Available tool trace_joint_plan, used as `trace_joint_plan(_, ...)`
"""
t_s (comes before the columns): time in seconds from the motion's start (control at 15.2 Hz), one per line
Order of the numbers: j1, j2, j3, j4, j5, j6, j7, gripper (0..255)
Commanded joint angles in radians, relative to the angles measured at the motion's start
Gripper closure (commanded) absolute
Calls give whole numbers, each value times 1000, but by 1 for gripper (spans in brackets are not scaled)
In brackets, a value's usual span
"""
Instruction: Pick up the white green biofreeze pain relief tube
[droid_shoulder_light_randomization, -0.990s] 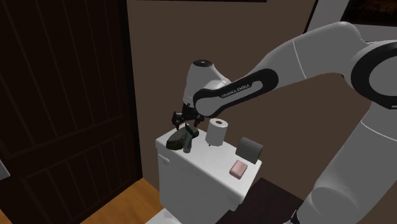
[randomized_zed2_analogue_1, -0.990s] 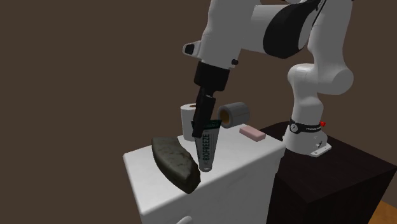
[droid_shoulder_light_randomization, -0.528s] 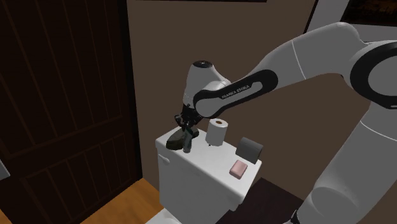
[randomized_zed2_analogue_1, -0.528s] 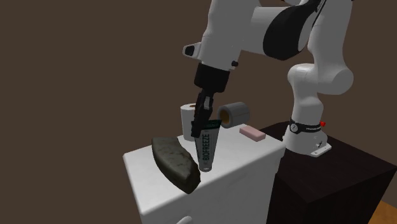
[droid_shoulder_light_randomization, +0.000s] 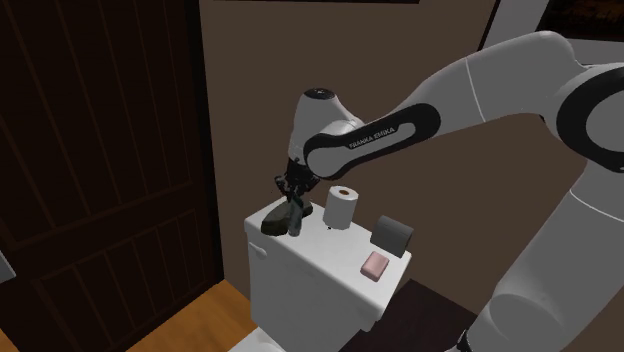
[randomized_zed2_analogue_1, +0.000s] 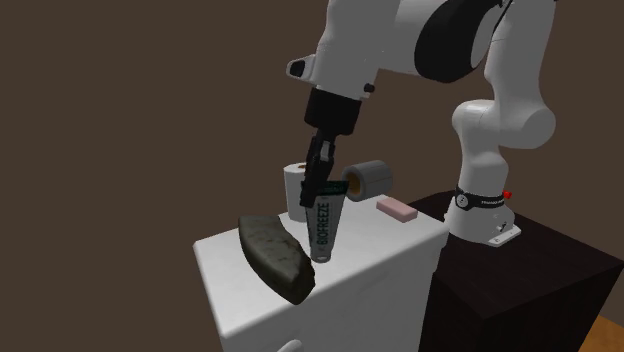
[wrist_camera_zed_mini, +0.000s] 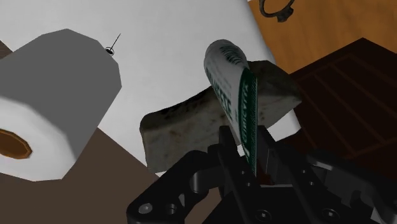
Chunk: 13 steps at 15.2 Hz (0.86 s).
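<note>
The white-and-green Biofreeze tube (randomized_zed2_analogue_1: 322, 225) hangs cap-down, its flat crimped end clamped between the fingers of the black pincer (randomized_zed2_analogue_1: 318, 195). Its cap is close over the white bench (randomized_zed2_analogue_1: 400, 245), and whether they touch cannot be told. A dark mottled lump (randomized_zed2_analogue_1: 275, 255) lies just beside it. Behind stand a toilet paper roll (randomized_zed2_analogue_1: 296, 190), a grey roll (randomized_zed2_analogue_1: 366, 177) and a pink soap bar (randomized_zed2_analogue_1: 397, 208).
</note>
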Motion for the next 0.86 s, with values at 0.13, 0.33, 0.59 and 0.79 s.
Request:
trace_joint_plan(0.13, 2, -26, 0, 29, 21, -51, -18, 255)
trace_joint_plan(0.33, 2, -42, -1, 53, 35, -90, -31, 255)
trace_joint_plan(0.59, 3, -60, -3, 88, 49, -141, -46, 255)
trace_joint_plan(0.79, 3, -65, -3, 99, 53, -156, -50, 255)
